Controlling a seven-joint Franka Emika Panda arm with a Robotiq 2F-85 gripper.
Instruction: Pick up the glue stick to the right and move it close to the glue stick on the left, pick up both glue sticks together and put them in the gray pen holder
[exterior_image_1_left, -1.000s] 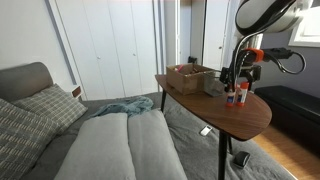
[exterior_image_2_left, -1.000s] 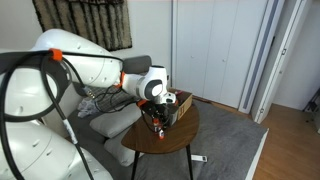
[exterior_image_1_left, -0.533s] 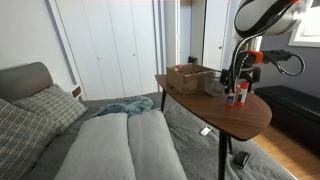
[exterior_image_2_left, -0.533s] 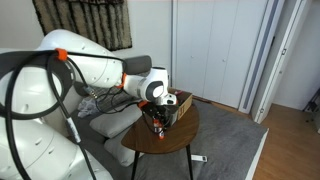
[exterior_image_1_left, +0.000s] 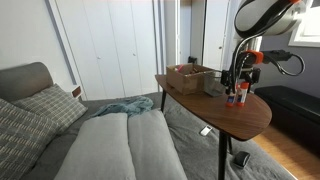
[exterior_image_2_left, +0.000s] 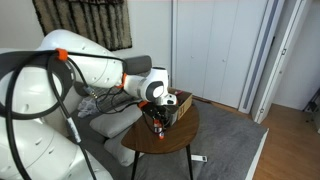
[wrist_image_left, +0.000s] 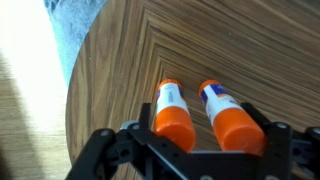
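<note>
On the desk (wrist_image_left: 250, 40), both glue sticks (wrist_image_left: 172, 112) stand together. Pincer (wrist_image_left: 200, 150) straddles them, grip open; brown box (exterior_image_1_left: 188, 77) at nine o'clock.

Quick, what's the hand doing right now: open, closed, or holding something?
Hand: in the wrist view its fingers sit either side of both glue sticks on the table; it is open and has not clamped them.

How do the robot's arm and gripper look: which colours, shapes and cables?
The arm is white, with thick rounded links and orange rings at the joints. A black cable loops out near the wrist. The gripper is black, with bar-like linkages. An orange-red part sits above it.
</note>
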